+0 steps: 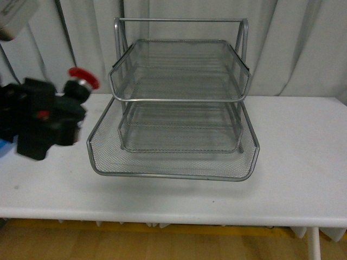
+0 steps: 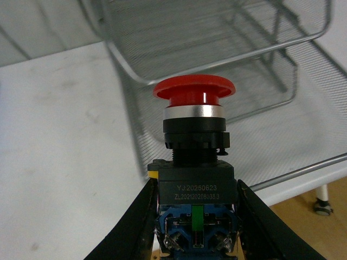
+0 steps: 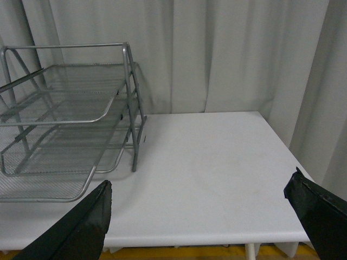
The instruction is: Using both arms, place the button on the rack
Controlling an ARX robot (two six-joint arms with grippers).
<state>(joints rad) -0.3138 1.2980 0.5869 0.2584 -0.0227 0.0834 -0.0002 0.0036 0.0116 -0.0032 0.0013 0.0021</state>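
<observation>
The button (image 1: pixel 80 82), a red mushroom cap on a dark body, is held up in the air at the left of the front view, just left of the rack (image 1: pixel 179 97). My left gripper (image 1: pixel 65 111) is shut on the button's black body (image 2: pixel 195 179), cap pointing toward the rack (image 2: pixel 217 49). The silver three-tier wire rack stands in the middle of the white table (image 1: pixel 293 162). My right gripper (image 3: pixel 198 197) is open with nothing between its fingers, held back in front of the table's front edge, to the right of the rack (image 3: pixel 59 124); it does not show in the front view.
A grey curtain (image 1: pixel 303 43) hangs behind the table. The table's front edge (image 1: pixel 173 216) runs across the lower front view, with wooden floor below. A bit of blue (image 1: pixel 2 147) shows at the far left edge behind my left arm.
</observation>
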